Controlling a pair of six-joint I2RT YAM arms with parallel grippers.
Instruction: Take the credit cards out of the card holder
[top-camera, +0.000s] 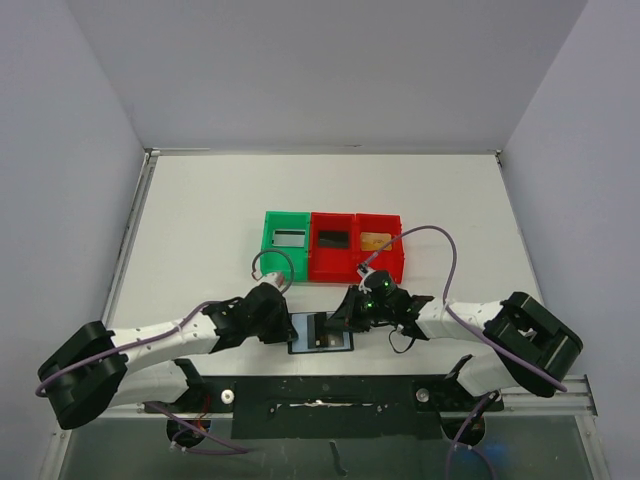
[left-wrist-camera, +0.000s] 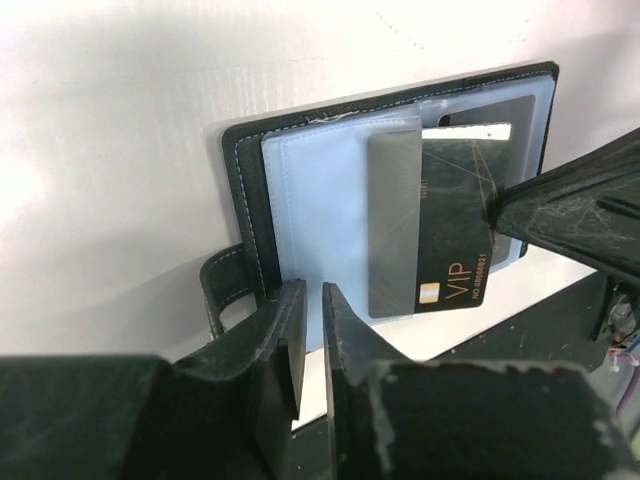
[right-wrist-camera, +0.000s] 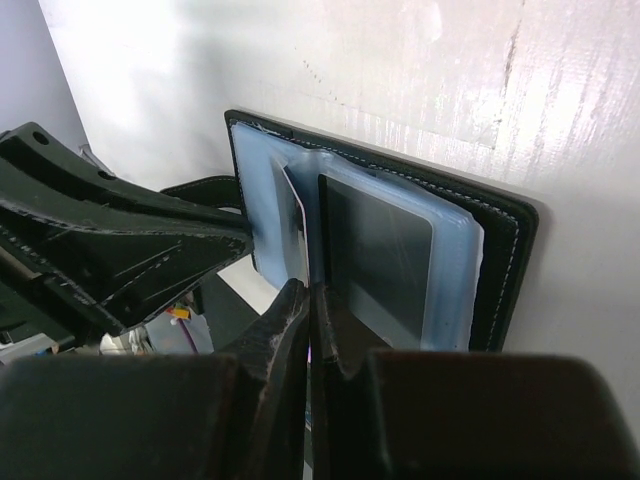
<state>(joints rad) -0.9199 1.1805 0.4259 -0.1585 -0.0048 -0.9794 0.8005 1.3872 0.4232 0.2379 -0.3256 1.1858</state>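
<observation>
Top view: the card holder (top-camera: 321, 334) is seen lying open at the middle of the table's (top-camera: 200, 200) near edge. It is flanked by the left gripper (top-camera: 284, 327) and right gripper (top-camera: 346, 317), both down on it. Card detail is not resolved from up there; it is given by the wrist views only.

Left wrist view: a black VIP card (left-wrist-camera: 455, 225), glossy with gold lettering and a small chip, is seen partly slid out of a translucent blue-grey sleeve (left-wrist-camera: 320, 220). One end is covered by the sleeve, and the opposite edge is met by the right gripper's tip. The cover is black and leather-look with pale stitching. A closure tab (left-wrist-camera: 215, 290) sticks out past the cover's outer edge. The left jaws are nearly together, with only a thin slit between them. Their tips are set on the holder's edge just beside the tab. Whether any sleeve is pinched cannot be told.

Right wrist view: the right jaws are closed tight on the VIP card's thin edge. The sleeves are seen fanned up, one sheet standing on edge. The table past the holder's far side is in plain view; the left gripper's finger comes in from the left.

Just beyond the grippers, three open plastic boxes are lined up touching: green bin (top-camera: 268, 246), middle red bin (top-camera: 333, 269), right red bin (top-camera: 386, 270). One flat card lies in each: grey card (top-camera: 288, 238), dark card (top-camera: 333, 239), tan card (top-camera: 375, 240). Purple cables (top-camera: 450, 262) are looped near the bins' near walls.
</observation>
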